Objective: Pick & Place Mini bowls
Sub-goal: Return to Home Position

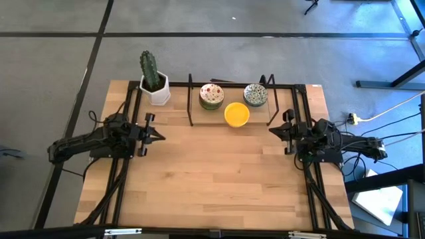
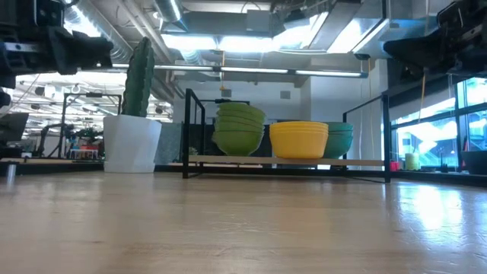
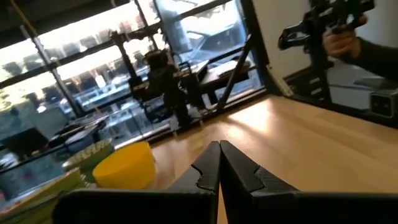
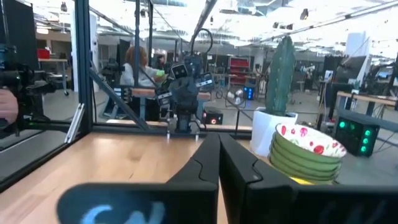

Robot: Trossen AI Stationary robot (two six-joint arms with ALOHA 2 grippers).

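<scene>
Pale wooden tabletop point(image 1: 212, 179), grey floor all round, bright windowed workshop beyond. On the black-framed low shelf point(image 1: 191, 106) at the far edge, the mini bowls sit in three stacks: red-speckled white stack point(image 1: 212, 96), plain yellow stack point(image 1: 236, 114), grey-green patterned stack point(image 1: 255, 95). A green cactus in a white pot point(image 1: 154, 85) stands just beside. Left gripper point(image 1: 159, 135) and right gripper point(image 1: 272, 130) hover at opposite sides, both claws pressed together, open wood between them.

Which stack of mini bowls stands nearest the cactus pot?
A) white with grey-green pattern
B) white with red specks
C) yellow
B: in the high view the red-speckled stack sits next to the cactus pot, while the yellow stack and the grey-green stack lie farther off.
</scene>
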